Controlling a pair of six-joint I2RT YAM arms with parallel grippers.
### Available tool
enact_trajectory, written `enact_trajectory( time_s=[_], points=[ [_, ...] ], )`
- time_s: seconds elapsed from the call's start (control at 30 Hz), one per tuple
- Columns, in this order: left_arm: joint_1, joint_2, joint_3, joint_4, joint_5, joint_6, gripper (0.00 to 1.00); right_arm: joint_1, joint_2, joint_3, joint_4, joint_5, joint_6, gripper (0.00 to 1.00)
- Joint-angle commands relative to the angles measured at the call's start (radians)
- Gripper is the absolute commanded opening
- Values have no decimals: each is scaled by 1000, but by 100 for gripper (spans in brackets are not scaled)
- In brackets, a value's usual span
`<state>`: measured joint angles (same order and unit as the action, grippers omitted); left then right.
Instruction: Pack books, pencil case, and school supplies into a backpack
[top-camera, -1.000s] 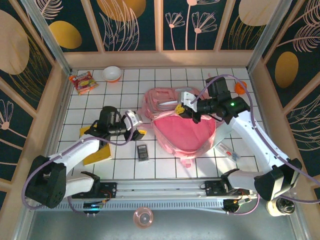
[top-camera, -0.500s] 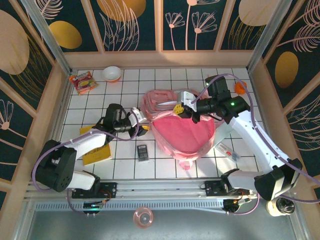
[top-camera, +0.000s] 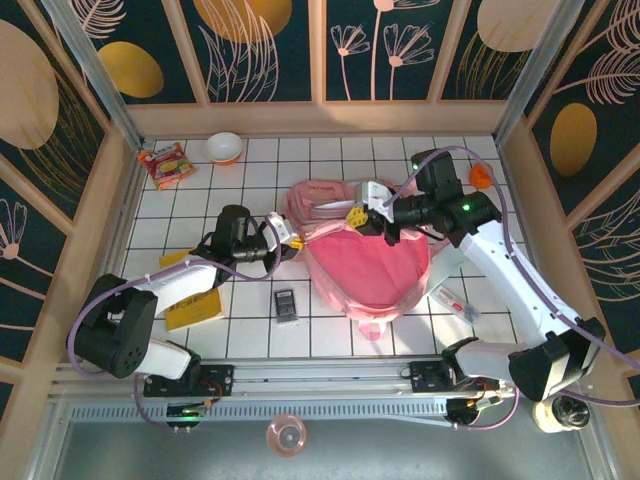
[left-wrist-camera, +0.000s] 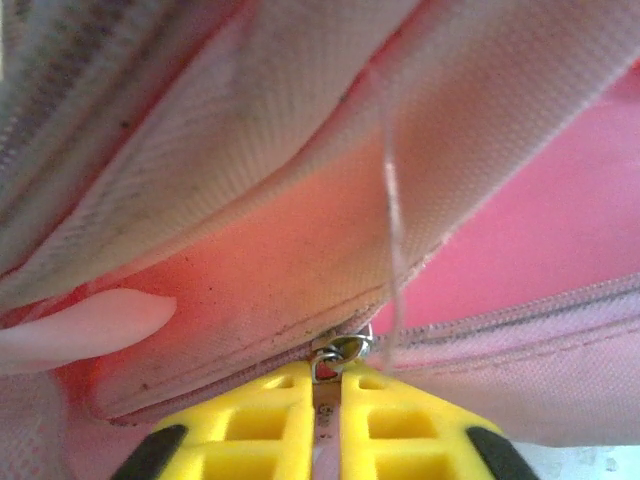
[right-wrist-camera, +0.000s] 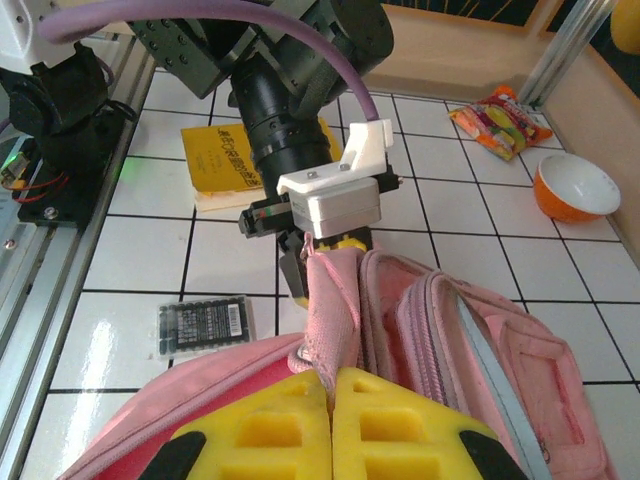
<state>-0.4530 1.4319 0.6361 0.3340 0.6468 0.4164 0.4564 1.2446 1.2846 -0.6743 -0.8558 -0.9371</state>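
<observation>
- The left tool (top-camera: 290, 243) is pinched shut on the left edge of the backpack (top-camera: 370, 265). Its yellow ribbed pads (left-wrist-camera: 280, 395) meet, with the small metal zip pull (left-wrist-camera: 340, 352) caught at their tips.
- The right tool (right-wrist-camera: 331, 385) is also clamped narrow, gripping a fold of the bag's pink woven fabric at its far rim.
- The backpack lies slumped in the middle of the white-tiled tabletop (top-camera: 200, 200), soft, with zipped pockets.
- Several things lie outside it on the tiles. The thin mustard book (top-camera: 195, 305) is under the left arm. The dark grey battery pack is near the bag's left side. The pale pencil case (top-camera: 455, 300) is to its right.
- A round orange bowl (top-camera: 224, 148) with a white inside and a glossy snack packet (top-camera: 165, 163) sit at the far left.
</observation>
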Motion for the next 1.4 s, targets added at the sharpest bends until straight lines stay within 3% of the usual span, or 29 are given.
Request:
enact_trajectory(
  time_s=[0.0,0.3,0.6,0.63,0.8,0.97,1.03,1.23,1.37],
  points=[
    [-6,14,24,20,-57,-3,3,9,-17,74,56,-68,-5,0],
    [-6,94,119,-72,-352,-81,0,9,-36,138,9,-101,-26,0],
    [-3,99,163,-64,-386,-140,0,0,-36,153,7,-36,-23,0],
    [-3,85,160,-60,-371,-145,4,-1,-31,148,17,-23,-15,0],
    [-3,-47,127,-85,-226,-192,50,-6,-5,131,68,0,29,0],
    [-6,-165,44,-58,-125,-257,75,-8,9,124,96,-35,35,0],
    [-12,-176,28,-61,-84,-270,82,-9,10,122,104,-40,38,0],
    [-22,-148,16,-70,-145,-284,89,-10,16,131,123,-46,58,0],
    [-27,-106,20,-59,-299,-307,89,-13,18,156,122,-72,60,0]
  ],
)
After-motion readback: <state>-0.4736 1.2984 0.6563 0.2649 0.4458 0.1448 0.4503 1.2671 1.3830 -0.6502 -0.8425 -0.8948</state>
